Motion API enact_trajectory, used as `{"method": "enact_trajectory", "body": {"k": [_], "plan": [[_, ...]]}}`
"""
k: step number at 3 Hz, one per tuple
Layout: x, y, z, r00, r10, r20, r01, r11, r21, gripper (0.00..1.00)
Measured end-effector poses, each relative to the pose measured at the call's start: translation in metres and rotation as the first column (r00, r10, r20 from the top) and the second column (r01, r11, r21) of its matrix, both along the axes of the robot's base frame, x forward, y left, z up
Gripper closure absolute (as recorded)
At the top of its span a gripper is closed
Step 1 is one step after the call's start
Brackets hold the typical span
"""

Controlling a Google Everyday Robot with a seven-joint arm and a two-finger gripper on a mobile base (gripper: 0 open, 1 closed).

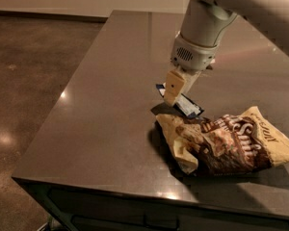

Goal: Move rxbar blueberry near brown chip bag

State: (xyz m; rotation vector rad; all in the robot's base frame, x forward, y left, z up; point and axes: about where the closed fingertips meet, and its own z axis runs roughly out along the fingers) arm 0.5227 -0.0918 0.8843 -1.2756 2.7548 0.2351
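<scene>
The cream-fingered parallel-jaw gripper (172, 97) hung low over the middle of the smooth dark grey-brown tabletop (101, 114). Its jaws were opening wide to let go of one end of the rxbar blueberry (189, 107), a small flat dark blue wrapper with a white panel. The bar slanted out toward 4 o'clock from the fingers and seemed just clear of the surface. Its free end was just beside the near corner of the brown chip bag (231, 143), a large crinkled dark brown bag with cream-yellow ends, so the bar sat at about 11 o'clock of the bag. Two risks stood out: lowering further toward 4 o'clock could push the bar or a finger into the puffy bag and shove it, and letting go from any height could send the slick wrapper skidding away
</scene>
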Motion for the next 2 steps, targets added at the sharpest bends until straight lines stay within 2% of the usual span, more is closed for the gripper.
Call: {"method": "enact_trajectory", "body": {"k": [1,2], "plan": [[0.0024,0.0022,-0.0002,1.0,0.0,0.01,0.0,1.0,0.005,0.0],[0.0024,0.0022,-0.0002,1.0,0.0,0.01,0.0,1.0,0.005,0.0]]}}
